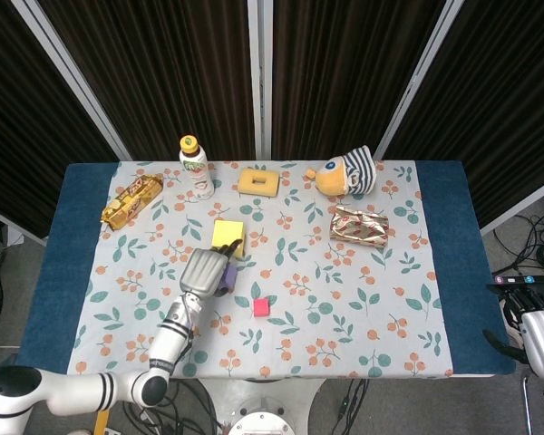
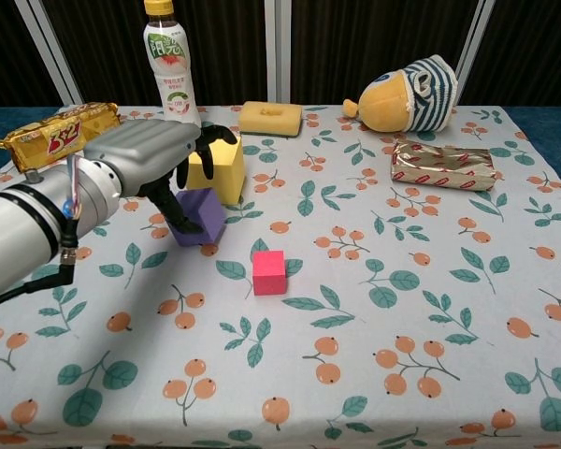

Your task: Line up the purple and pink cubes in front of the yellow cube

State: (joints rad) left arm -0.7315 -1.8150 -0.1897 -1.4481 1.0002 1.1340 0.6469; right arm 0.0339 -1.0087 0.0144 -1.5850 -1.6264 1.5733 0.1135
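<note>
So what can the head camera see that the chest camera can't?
Only the head view shows the right hand, off the table's right end, and the blue table edge. Only the chest view shows the left hand's dark fingers around the purple cube, and the bottle's label. Both show the left hand, yellow cube, pink cube, bottle and striped plush toy.
</note>
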